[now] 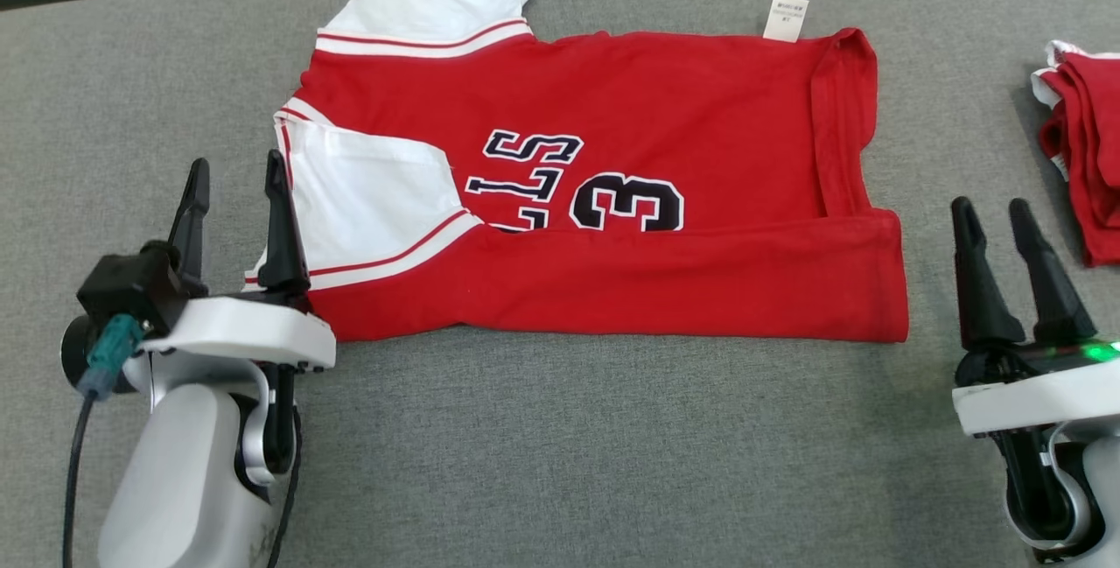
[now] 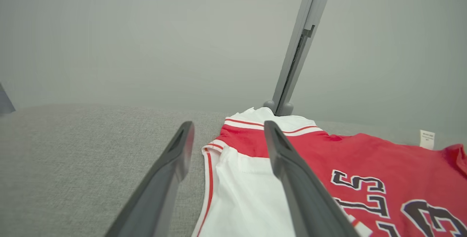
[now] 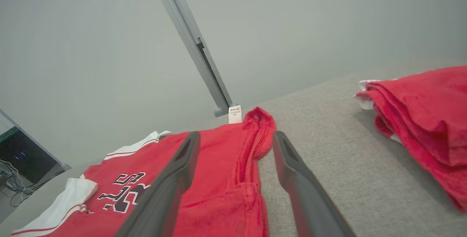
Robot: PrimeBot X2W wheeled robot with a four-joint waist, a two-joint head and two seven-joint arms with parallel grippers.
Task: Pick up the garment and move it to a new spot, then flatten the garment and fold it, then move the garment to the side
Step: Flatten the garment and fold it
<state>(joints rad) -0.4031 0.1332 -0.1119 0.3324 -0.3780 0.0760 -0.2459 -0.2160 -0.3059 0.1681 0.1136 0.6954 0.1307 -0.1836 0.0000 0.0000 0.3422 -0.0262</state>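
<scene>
The garment [image 1: 612, 200] is a red jersey with white sleeves and dark lettering, lying flat on the grey table with its near long edge folded up over the body. It also appears in the left wrist view as the garment [image 2: 328, 164] and in the right wrist view as the garment [image 3: 222, 178]. My left gripper [image 1: 236, 187] stands open just left of the white sleeve, holding nothing. My right gripper [image 1: 993, 218] stands open off the jersey's right edge, also with nothing between its fingers.
A second folded red garment [image 1: 1085, 157] lies at the table's right edge, also seen as a red pile [image 3: 423, 120]. A white label [image 1: 785, 18] sticks out at the jersey's far edge. A grey post [image 2: 295, 54] rises behind the table [image 1: 560, 445].
</scene>
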